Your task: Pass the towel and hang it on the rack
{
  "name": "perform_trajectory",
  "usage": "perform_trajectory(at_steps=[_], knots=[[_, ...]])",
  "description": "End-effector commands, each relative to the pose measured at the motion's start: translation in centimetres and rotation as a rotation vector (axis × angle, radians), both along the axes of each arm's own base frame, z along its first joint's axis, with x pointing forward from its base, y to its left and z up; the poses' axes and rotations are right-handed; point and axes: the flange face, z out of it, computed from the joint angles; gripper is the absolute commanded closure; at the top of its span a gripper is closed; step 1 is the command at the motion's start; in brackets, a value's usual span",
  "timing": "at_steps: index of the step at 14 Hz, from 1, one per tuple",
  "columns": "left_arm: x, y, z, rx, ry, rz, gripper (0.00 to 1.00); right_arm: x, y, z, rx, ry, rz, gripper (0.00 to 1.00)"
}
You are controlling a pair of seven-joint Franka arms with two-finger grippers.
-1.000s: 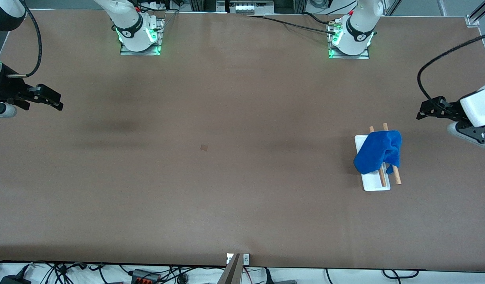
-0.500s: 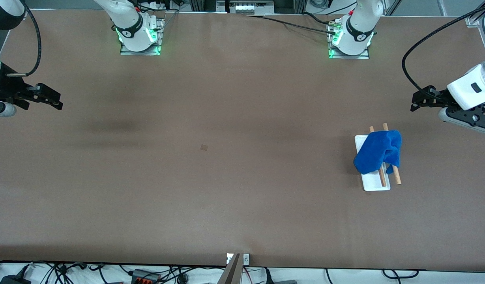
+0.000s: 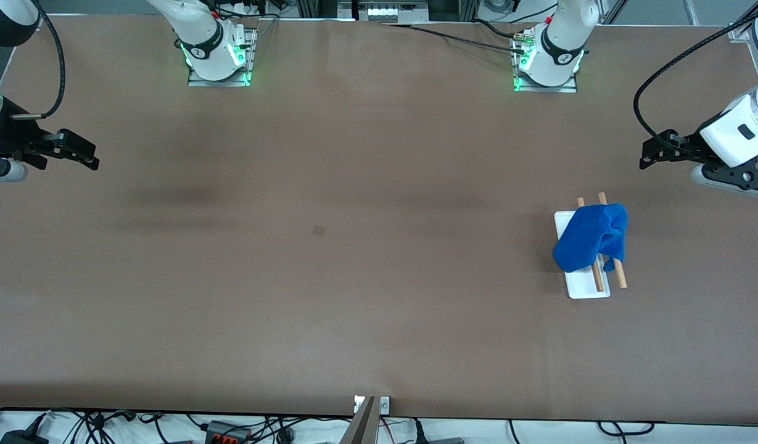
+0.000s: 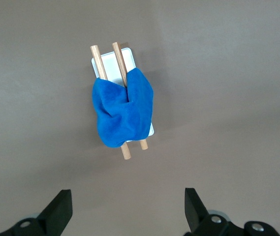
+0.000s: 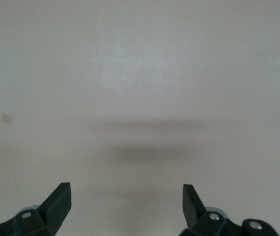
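A blue towel [image 3: 590, 243] [image 4: 124, 110] hangs bunched over the two wooden bars of the rack [image 3: 587, 288] [image 4: 126, 60], which stands toward the left arm's end of the table. Its white base shows under the cloth. My left gripper [image 3: 645, 161] [image 4: 128, 205] is open and empty, up in the air over bare table beside the rack, well in from the table's edge. My right gripper [image 3: 92, 161] [image 5: 126, 201] is open too, with nothing in it, over the right arm's end of the table, far from the towel.
A small brown square patch [image 3: 319, 230] [image 5: 7, 118] lies on the brown table top near its middle. Both arm bases [image 3: 217, 55] stand along the edge farthest from the front camera. Cables run along the nearest edge.
My left gripper has pulled away from the rack, toward the arm bases' edge of the table. The towel stays on the bars. The right arm has barely moved.
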Motion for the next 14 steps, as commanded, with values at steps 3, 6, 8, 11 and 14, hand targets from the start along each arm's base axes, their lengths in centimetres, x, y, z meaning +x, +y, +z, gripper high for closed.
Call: perform_trajectory(at_steps=[3,6,8,11,14], knots=[[-0.77,-0.40,0.39,-0.016,-0.011,0.018,0.00,-0.34,0.08,0.53,-0.009,0.000,0.013,0.00],[-0.69,-0.38,0.34,-0.015,-0.014,0.018,0.00,-0.38,0.08,0.50,-0.009,0.003,0.012,0.00],[-0.67,-0.28,0.36,-0.013,-0.016,0.019,0.00,-0.33,-0.16,0.43,-0.008,0.003,0.008,0.00],[-0.69,-0.37,0.45,-0.013,-0.019,0.018,0.00,-0.40,-0.16,0.49,-0.008,0.005,0.008,0.00],[-0.67,-0.27,0.40,-0.012,-0.020,0.019,0.00,-0.38,-0.16,0.50,-0.008,0.003,0.008,0.00]])
